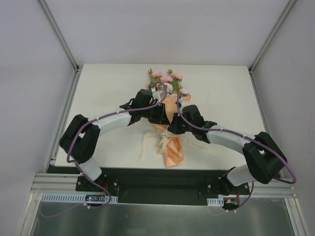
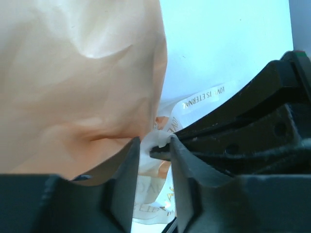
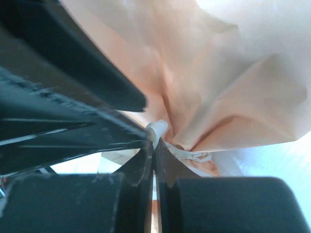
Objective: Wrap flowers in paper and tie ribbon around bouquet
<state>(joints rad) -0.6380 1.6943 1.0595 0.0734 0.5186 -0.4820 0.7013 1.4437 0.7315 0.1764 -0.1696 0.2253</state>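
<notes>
Tying is under way: the bouquet point(image 1: 173, 147) lies mid-bench point(image 1: 108, 88). The right claw point(image 3: 154, 141) is clamped on the ribbon point(image 3: 156, 129); the left claw point(image 2: 151, 145) stands slightly apart around it. Next probably comes a gentle, snug pull.

A white table point(image 1: 103, 88) fills the middle of the overhead view. The bouquet point(image 1: 170, 105) lies on it near the centre, running up and down the frame. Its pink flowers point(image 1: 165, 78) point toward the top edge, and the peach-orange paper point(image 1: 175, 152) narrows toward the bottom. A cream ribbon point(image 1: 156, 142) is bunched at the paper's lower left, with one tail trailing on the tabletop. Just right of the paper lies a pale printed strip point(image 1: 199, 146) lettered "IS ETERNAL".
</notes>
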